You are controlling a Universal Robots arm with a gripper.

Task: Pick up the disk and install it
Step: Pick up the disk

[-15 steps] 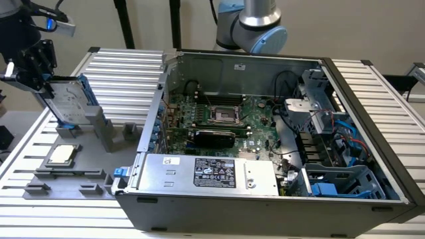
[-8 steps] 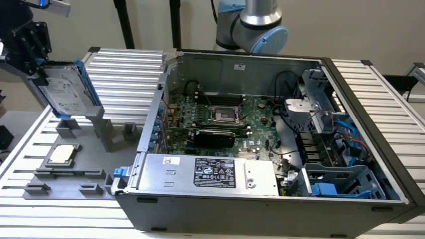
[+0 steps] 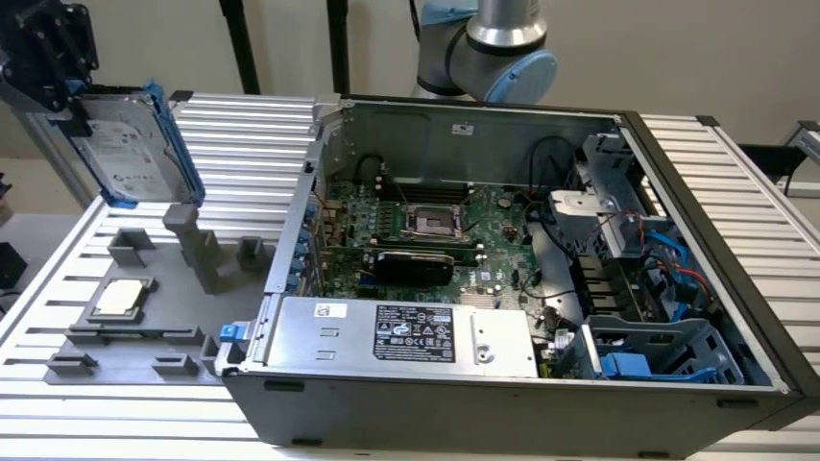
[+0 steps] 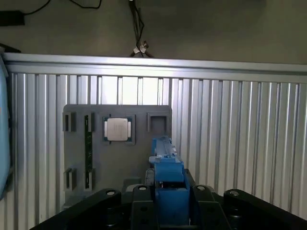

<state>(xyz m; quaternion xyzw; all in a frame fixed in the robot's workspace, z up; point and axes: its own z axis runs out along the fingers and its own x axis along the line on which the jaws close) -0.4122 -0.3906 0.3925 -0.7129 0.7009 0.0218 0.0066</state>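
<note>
The disk [image 3: 129, 144], a silver-grey hard drive with a white label and blue carrier rails, hangs upright in the air at the exterior view's far left. It is above the grey fixture tray [image 3: 129, 336]. My black gripper [image 3: 71, 101] is shut on its upper end. In the wrist view the disk [image 4: 168, 177] shows edge-on as a blue rail clamped between my gripper's [image 4: 170, 208] black fingers [image 4: 139, 203], with the grey fixture tray [image 4: 158, 143] well below it.
An open computer case [image 3: 717, 192] lies on the ribbed aluminium table [image 3: 244, 125], with a motherboard [image 3: 423, 221], a silver power supply [image 3: 403, 336] and a blue-railed drive bay [image 3: 654, 355]. A square CPU chip [image 3: 118, 298] [image 4: 117, 129] and a memory stick [image 4: 88, 146] rest in the tray.
</note>
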